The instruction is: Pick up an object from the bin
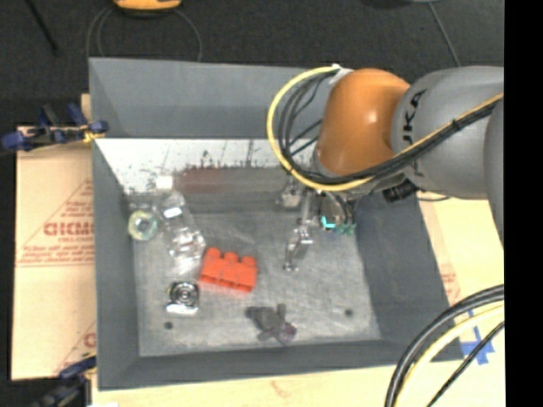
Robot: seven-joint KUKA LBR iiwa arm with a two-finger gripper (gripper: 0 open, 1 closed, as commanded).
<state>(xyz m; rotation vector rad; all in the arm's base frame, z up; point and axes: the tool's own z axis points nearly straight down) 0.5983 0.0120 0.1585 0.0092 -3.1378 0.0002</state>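
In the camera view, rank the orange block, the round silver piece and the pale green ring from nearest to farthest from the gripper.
1. The orange block, just left of the gripper.
2. The round silver piece, farther left and lower.
3. The pale green ring, far left.

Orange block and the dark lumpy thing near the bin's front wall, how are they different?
The orange block is bright; the dark thing is dull grey-purple. The orange block is boxy, with straight edges and bumps; the dark thing is ragged and uneven in outline. The orange block lies mid-floor; the dark thing lies closer to the front wall. Both rest loose on the bin floor, apart from the gripper.
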